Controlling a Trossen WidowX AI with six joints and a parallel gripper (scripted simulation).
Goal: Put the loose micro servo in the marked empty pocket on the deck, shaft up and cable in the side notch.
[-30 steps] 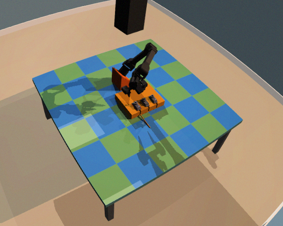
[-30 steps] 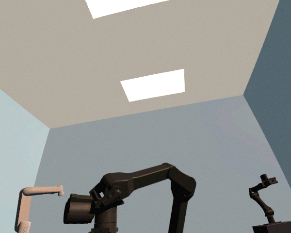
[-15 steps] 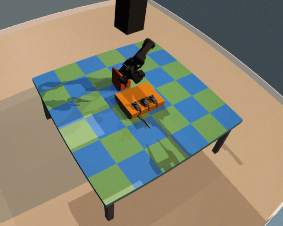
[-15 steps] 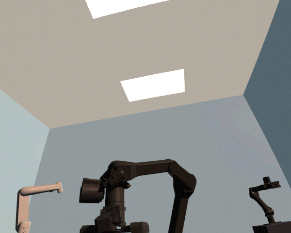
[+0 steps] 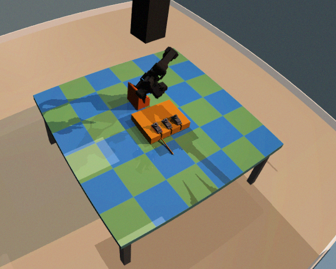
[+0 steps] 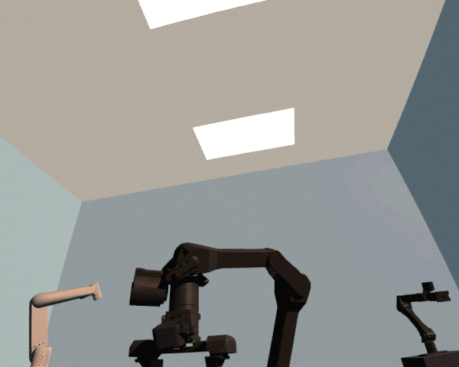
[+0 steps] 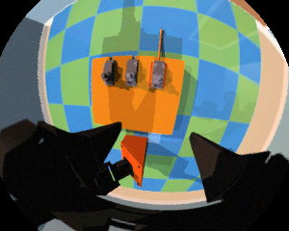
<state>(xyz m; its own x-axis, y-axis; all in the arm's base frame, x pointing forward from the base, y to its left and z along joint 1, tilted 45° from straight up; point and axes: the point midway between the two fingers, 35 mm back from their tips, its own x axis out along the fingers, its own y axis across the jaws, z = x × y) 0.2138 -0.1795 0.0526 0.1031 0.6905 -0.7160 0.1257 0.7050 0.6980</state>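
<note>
Now end effector (image 7: pixel 151 148) open, empty.

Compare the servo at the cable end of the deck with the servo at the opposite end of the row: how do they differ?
The cable-end servo has a long thin cable running off the orange deck onto the checkered table; the far-end servo shows no such cable. In the wrist view the cable-end servo's pocket has a reddish outline, while the far-end one has none. Both are small, dark grey and seated in the same row.

servo (image 5: pixel 157 127) ears: too small to tell | gripper (image 6: pixel 182 349): fingertips cut off by bottom edge
</note>
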